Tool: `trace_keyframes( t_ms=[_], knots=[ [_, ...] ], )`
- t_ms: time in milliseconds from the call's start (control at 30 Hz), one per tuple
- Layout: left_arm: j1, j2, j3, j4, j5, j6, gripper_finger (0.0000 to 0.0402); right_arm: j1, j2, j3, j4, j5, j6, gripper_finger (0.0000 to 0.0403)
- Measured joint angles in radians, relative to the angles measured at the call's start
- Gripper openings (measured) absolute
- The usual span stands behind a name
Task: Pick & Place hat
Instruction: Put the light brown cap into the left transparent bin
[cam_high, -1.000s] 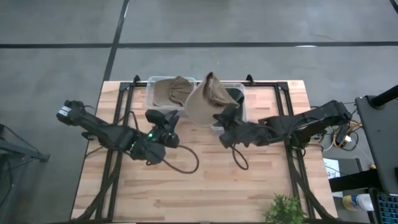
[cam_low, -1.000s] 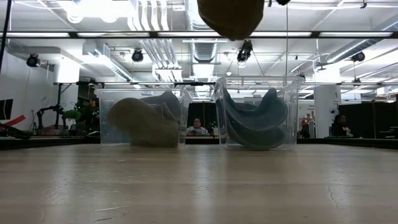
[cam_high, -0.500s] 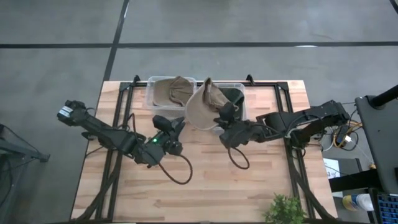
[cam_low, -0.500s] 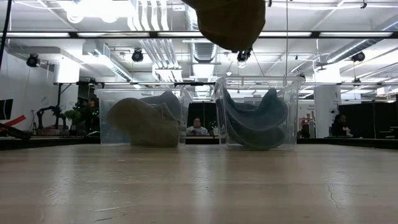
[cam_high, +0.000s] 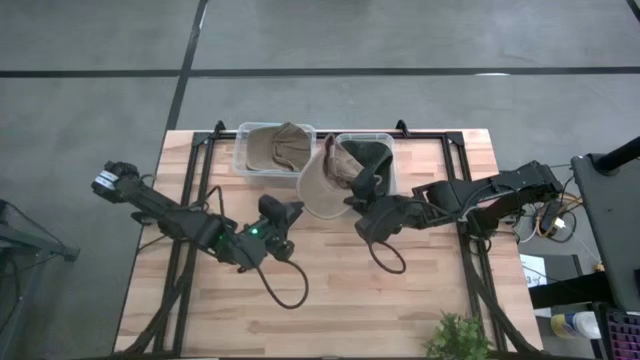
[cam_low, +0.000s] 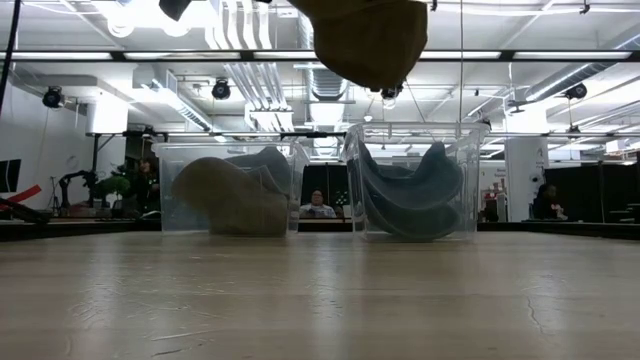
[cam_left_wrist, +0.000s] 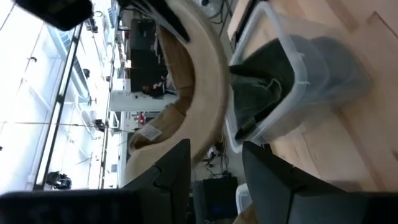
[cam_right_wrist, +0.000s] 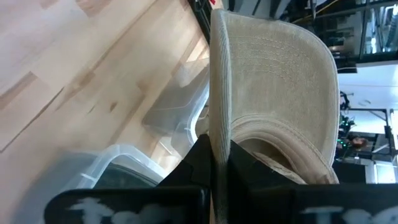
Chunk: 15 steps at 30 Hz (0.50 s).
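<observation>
A beige cap (cam_high: 322, 180) hangs in the air over the near side of two clear bins, held by my right gripper (cam_high: 352, 192), which is shut on it. In the low view the beige cap (cam_low: 368, 40) is high above the table. The left bin (cam_high: 272, 148) holds beige hats, the right bin (cam_high: 368, 160) dark ones. My left gripper (cam_high: 287, 212) is open and empty, just to the left and near side of the cap. Its wrist view looks past the left gripper (cam_left_wrist: 214, 177) at the cap (cam_left_wrist: 198, 81) and the dark-hat bin (cam_left_wrist: 292, 68). My right gripper (cam_right_wrist: 217, 167) pinches the cap's brim (cam_right_wrist: 219, 134) between its two fingers, which come at it roughly level from the table's right side. The brim stands edge-on between them. The cap is lifted clear, with its crown (cam_right_wrist: 280, 168) to one side of the fingers.
Both bins stand side by side at the table's far edge, seen as the left bin (cam_low: 230, 190) and the right bin (cam_low: 410, 180) in the low view. Bare wooden table (cam_high: 330, 300) lies on the near side. A small green plant (cam_high: 458, 335) sits at the near right corner.
My left gripper has moved toward the table's right and near edge, still open. The cap, still held by my right gripper, has drifted a little toward the near edge and hangs slightly lower.
</observation>
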Motion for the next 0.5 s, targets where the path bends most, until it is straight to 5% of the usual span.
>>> trace_keyframes(
  t_ms=[500],
  knots=[
    [0.019, 0.000, -0.027, 0.041, 0.032, 0.036, 0.0138, -0.004, 0.004, 0.000, 0.022, -0.112, 0.043, 0.0008]
  ],
)
